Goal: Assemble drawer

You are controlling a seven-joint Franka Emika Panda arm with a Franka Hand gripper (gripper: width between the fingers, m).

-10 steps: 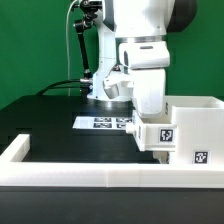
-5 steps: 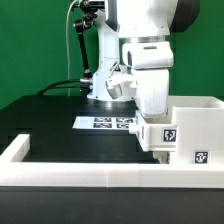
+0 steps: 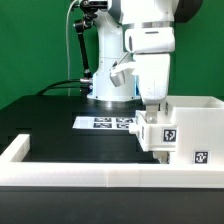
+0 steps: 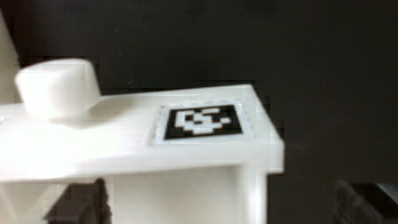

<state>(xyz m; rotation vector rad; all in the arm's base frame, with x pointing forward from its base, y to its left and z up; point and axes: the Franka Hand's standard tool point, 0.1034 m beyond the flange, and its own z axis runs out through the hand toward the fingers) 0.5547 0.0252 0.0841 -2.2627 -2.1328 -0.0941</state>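
The black table [image 3: 60, 125] fills the scene, edged in front by the low white border wall [image 3: 70, 172]. At the exterior view's right stands the large cube-shaped housing [image 3: 195, 130], resting on the table against that wall, with a square tag on its front face. Out of the housing's left side sticks a small open-top drawer [image 3: 160, 135], also tagged; the wrist view shows its tagged front face and a white knob [image 4: 59, 90]. The gripper [image 3: 152, 103] hangs just above the small drawer, its fingers wide open below the hand. The marker board [image 3: 105, 122] lies flat behind.
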